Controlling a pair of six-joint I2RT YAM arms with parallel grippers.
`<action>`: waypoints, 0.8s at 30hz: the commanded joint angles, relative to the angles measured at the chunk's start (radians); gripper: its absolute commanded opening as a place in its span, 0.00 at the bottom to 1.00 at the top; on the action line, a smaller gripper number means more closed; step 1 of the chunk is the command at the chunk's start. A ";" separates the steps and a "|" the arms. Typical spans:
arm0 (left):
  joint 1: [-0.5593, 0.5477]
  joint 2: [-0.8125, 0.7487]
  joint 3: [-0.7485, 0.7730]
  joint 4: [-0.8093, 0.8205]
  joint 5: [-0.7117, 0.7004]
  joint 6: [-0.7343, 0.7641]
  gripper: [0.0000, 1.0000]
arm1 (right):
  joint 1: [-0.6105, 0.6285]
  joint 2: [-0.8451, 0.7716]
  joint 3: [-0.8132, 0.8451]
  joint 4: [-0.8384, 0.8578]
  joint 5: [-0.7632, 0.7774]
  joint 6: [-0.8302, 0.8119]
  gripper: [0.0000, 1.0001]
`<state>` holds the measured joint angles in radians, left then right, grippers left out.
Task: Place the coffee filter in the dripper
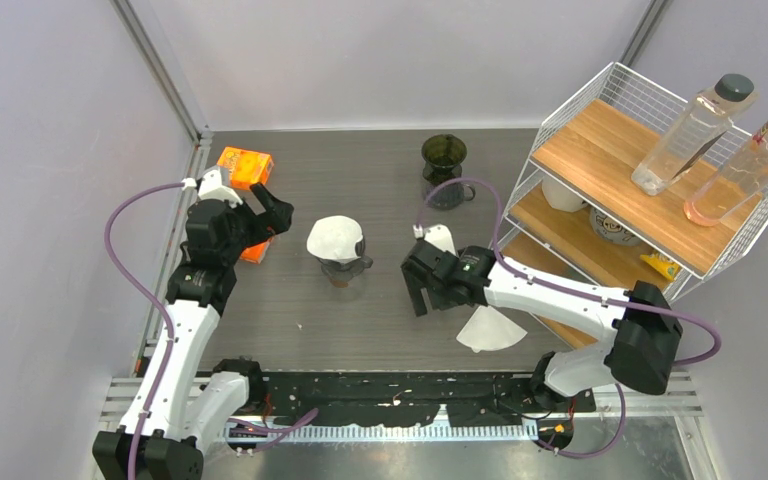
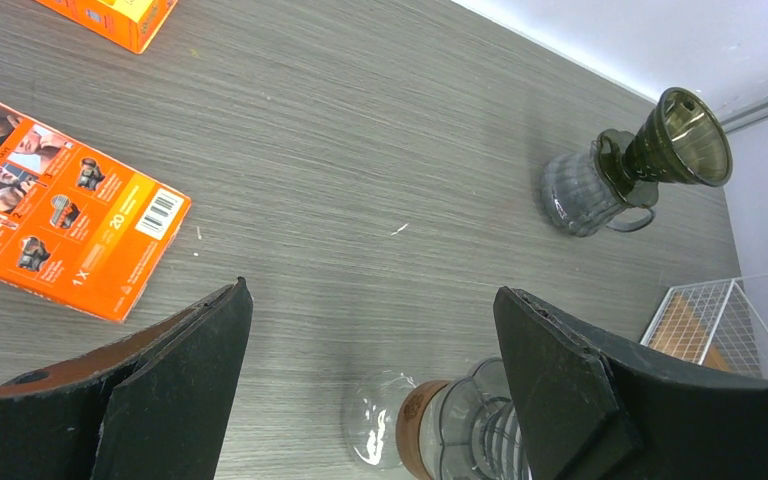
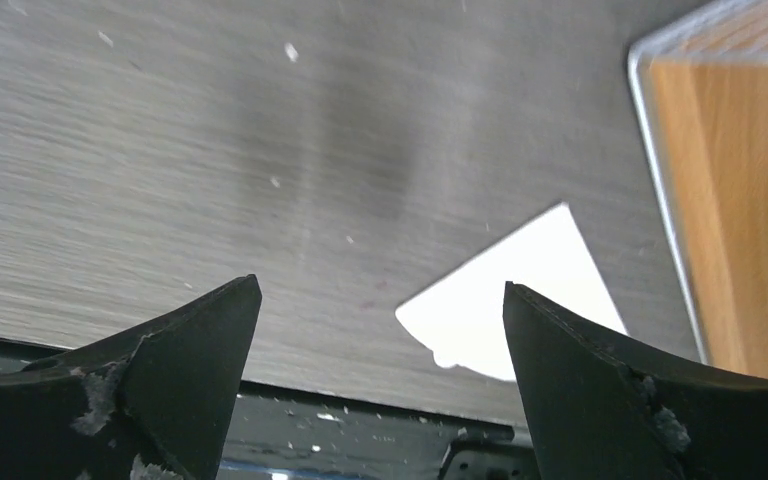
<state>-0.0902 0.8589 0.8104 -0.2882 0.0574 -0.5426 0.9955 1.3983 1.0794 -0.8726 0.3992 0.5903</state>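
Desk (image 1: 380, 330): dark grey, wood-grain. Wire rack (image 1: 600, 150) fills the right edge, with two bottles (image 1: 695, 130) standing on its top shelf.

Left gripper (image 2: 370, 290) hangs near the left edge over an orange box (image 1: 244, 166). Jaws are wide and I see nothing between them. Right gripper (image 3: 380, 285) is right of centre, toward the near edge. Its jaws are also wide and carry nothing.

A dark cone on a small server (image 1: 445, 160) stands at the far edge, well apart from both arms.

Dripper (image 1: 343, 262) stands at mid-desk between the two grippers. The left wrist view shows it as clear and ribbed, with a brown collar.

Coffee filter (image 1: 333, 238) sits on top of the dripper, white and somewhat lopsided. I cannot tell whether it is seated down in the cone or only perched on the rim. A second filter (image 1: 490, 330) lies flat on the desk toward the near right corner, just beside the right forearm.

Handling, my judgement: the filter is thin paper, almost weightless and limp, so it creases or tears under a hard pinch. I would grip it lightly at the upper rim or the seam. A sheet lying flat gives the fingers no edge to catch, so I would nudge one corner up first. The dripper looks light and fragile, and a sideways push on the paper could tip it.
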 commanded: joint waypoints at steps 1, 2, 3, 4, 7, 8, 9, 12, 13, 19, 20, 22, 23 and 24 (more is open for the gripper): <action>0.000 -0.004 0.003 0.054 0.036 0.006 1.00 | 0.002 -0.070 -0.119 -0.025 -0.067 0.130 1.00; 0.000 -0.003 0.003 0.055 0.039 0.004 1.00 | 0.002 -0.075 -0.150 -0.029 -0.083 0.153 1.00; 0.000 -0.003 0.004 0.057 0.040 0.004 1.00 | 0.003 -0.085 -0.165 -0.028 -0.088 0.161 0.99; 0.000 0.000 0.003 0.056 0.040 0.006 1.00 | 0.003 -0.090 -0.195 -0.033 -0.087 0.182 0.97; 0.000 0.002 0.004 0.057 0.043 0.003 1.00 | 0.003 -0.106 -0.249 -0.046 -0.075 0.225 0.94; -0.001 0.004 0.004 0.057 0.043 0.004 1.00 | 0.004 -0.112 -0.270 -0.058 -0.066 0.249 0.94; -0.001 0.004 0.004 0.058 0.043 0.003 1.00 | 0.003 -0.116 -0.279 -0.061 -0.064 0.259 0.93; -0.002 0.006 0.003 0.061 0.045 0.004 0.99 | 0.002 -0.148 -0.340 -0.042 -0.060 0.316 0.89; -0.002 0.006 0.003 0.061 0.047 0.004 1.00 | 0.002 -0.154 -0.354 -0.016 -0.065 0.325 0.87; -0.003 0.005 0.004 0.061 0.054 0.004 1.00 | -0.002 -0.167 -0.438 0.088 -0.085 0.385 0.82; -0.003 0.003 0.003 0.061 0.054 0.004 0.99 | -0.004 -0.165 -0.445 0.095 -0.086 0.389 0.81; -0.003 -0.002 0.002 0.063 0.054 0.003 1.00 | -0.016 -0.166 -0.469 0.114 -0.092 0.400 0.80; -0.003 -0.002 0.000 0.063 0.055 0.003 1.00 | -0.027 -0.168 -0.488 0.136 -0.104 0.402 0.80; -0.003 -0.003 -0.001 0.063 0.054 0.003 1.00 | -0.033 -0.170 -0.498 0.148 -0.110 0.404 0.78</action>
<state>-0.0914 0.8684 0.8104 -0.2810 0.0937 -0.5426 0.9840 1.2499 0.6189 -0.8032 0.3042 0.9405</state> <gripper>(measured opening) 0.994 0.801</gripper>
